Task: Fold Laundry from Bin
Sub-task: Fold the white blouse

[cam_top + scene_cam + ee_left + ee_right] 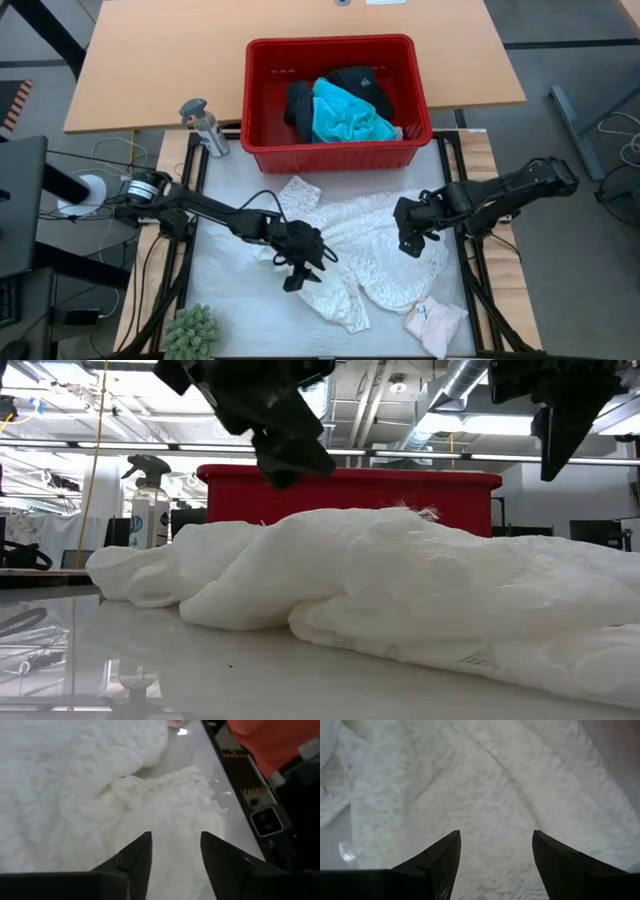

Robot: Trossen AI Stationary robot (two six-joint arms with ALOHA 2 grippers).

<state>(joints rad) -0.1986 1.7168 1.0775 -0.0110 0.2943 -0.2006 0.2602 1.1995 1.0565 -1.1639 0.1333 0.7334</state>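
Observation:
The white lacy top (365,245) lies spread and rumpled on the white table, in front of the red bin (252,95). A turquoise shirt (345,115) and black clothing (360,82) lie inside the bin. A small pale piece (437,322) rests flat near the table's near right corner. My left gripper (303,275) hovers open over the top's left part (165,805), clear of the cloth in the low view (290,455). My right gripper (410,245) hangs open above the top's right part (495,780), pointing steeply down.
A spray bottle (205,125) stands at the far left corner, beside the bin. A small green plant (190,332) sits at the near left corner. Dark frame rails (470,290) run along both sides of the table. A wooden desk (150,60) lies beyond.

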